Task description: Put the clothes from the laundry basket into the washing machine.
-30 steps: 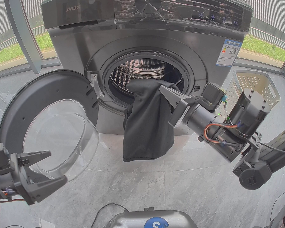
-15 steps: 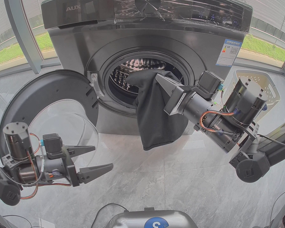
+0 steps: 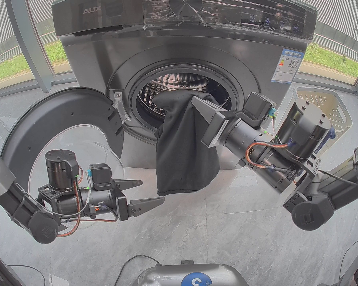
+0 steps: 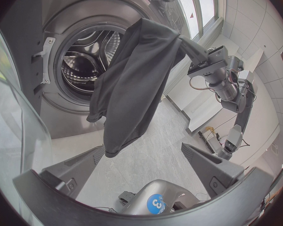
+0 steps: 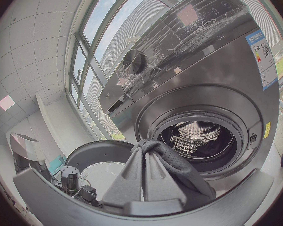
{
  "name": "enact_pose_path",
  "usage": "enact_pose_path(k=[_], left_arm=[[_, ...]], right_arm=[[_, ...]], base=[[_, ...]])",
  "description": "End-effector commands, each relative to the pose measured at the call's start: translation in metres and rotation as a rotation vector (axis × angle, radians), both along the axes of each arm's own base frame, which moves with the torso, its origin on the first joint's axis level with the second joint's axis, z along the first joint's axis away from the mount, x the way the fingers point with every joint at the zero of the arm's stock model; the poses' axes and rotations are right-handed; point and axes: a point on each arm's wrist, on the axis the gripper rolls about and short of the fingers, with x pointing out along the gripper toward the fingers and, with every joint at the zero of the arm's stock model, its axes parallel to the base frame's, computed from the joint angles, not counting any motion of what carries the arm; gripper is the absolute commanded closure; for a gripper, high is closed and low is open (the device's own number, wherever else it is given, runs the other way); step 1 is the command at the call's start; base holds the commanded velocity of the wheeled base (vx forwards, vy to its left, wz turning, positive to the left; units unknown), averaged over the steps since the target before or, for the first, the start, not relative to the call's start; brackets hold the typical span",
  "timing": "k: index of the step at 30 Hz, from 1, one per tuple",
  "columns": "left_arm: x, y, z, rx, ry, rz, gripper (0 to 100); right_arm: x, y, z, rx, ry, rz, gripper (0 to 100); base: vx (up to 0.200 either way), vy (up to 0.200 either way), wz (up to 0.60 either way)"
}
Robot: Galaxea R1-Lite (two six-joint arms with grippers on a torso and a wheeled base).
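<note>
A black garment (image 3: pixel 185 147) hangs in front of the washing machine's (image 3: pixel 179 56) round drum opening (image 3: pixel 183 100), with my right gripper (image 3: pixel 195 99) shut on its top edge. In the right wrist view the fingers (image 5: pixel 133 176) pinch bunched black cloth (image 5: pixel 176 167) before the drum (image 5: pixel 198 137). My left gripper (image 3: pixel 147 194) is open, low and to the left of the garment's hem, holding nothing. The left wrist view shows the garment (image 4: pixel 135 82) hanging ahead of its spread fingers (image 4: pixel 210 167). The white laundry basket (image 3: pixel 326 108) stands at the right of the machine.
The machine's door (image 3: pixel 55 140) is swung wide open at the left, behind my left arm. The grey tiled floor (image 3: pixel 211 227) lies before the machine. Windows and a pillar (image 3: pixel 26 36) stand behind it.
My left arm has come up and in from the lower left toward the garment's hem. The right gripper has shifted slightly left, and the garment has swung back to hang straighter.
</note>
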Motion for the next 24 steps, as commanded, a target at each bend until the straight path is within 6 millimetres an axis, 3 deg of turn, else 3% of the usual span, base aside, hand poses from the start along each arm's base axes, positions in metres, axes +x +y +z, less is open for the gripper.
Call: enact_pose_path(k=[1,18,24], left_arm=[[0.019,-0.01,-0.014,0.009,0.025,-0.006,0],[0.056,-0.031,-0.03,-0.053,-0.011,-0.006,0],[0.056,-0.036,-0.027,-0.098,-0.024,-0.012,0]], right_arm=[[0.001,0.003,-0.006,-0.012,0.013,0.003,100],[-0.005,0.004,-0.012,-0.019,0.021,0.017,100],[-0.006,0.005,-0.014,-0.026,0.027,0.02,100]], base=[[0.0,0.0,0.0],[0.0,0.0,0.0],[0.0,0.0,0.0]])
